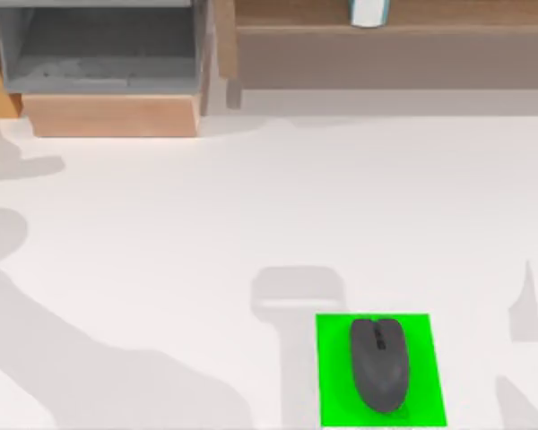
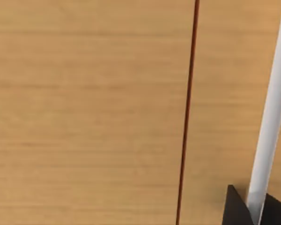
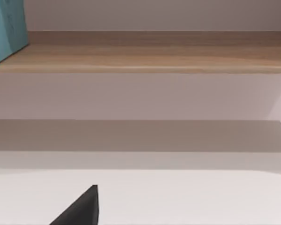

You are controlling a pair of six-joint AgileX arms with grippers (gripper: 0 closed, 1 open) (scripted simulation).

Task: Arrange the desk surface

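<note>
The desk surface [image 1: 161, 269] spread wide and level below me, its long axis running left to right. A dark computer mouse [image 1: 379, 363] lay on the green mat [image 1: 332, 394] near the front edge, right of centre, lengthwise front to back, buttons toward the wooden shelf [image 3: 145, 51]. The drawer [image 1: 108, 54] at back left stood open (a likely closing step, I judged). A straight, level push would suit. I could not tell how either claw stood.
</note>
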